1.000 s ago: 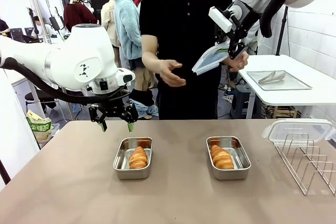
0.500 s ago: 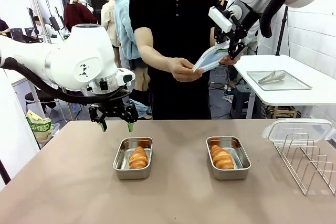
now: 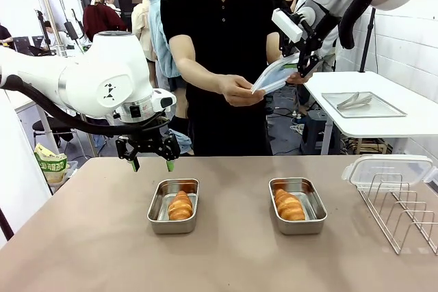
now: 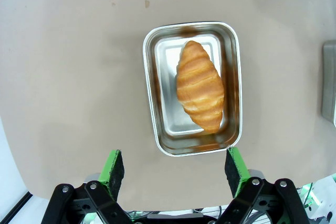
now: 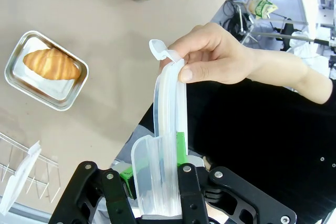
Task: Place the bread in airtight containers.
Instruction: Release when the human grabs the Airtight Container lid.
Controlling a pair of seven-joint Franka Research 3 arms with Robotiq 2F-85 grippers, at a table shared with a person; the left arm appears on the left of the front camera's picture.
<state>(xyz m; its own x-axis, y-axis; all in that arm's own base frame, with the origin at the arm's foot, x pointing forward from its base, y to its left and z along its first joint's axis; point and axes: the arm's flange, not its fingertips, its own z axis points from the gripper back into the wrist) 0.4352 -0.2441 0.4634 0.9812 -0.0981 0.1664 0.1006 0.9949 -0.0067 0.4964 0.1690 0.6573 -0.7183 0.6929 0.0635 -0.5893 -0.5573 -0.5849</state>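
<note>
Left container (image 3: 171, 227): a steel tub with rounded corners, open-topped, on the worktop (image 3: 226, 258) left of centre.
In the left container: one croissant (image 3: 181, 206) lying lengthwise on the tub's floor, with bare metal showing along both of its sides.
Right container (image 3: 301, 228): a matching steel tub, also uncovered, well apart from the first, right of centre.
In the right container: a second croissant (image 3: 289, 204), set at a slant, its near end towards the tub's right wall.
Left gripper (image 3: 152, 165): empty, its jaws spread wide, hanging above the left container's near end. In the wrist view its green pads straddle the tub's near end.
Right gripper (image 3: 302, 66): raised high over the far edge of the worktop, jaws closed tight on one end of a translucent lid (image 3: 274, 76).
Person's hand (image 3: 239, 90): pinching the lid's other end between thumb and fingers.
Second lid (image 3: 389, 169): standing upright in the wire rack (image 3: 404, 217) at the worktop's right edge.
</note>
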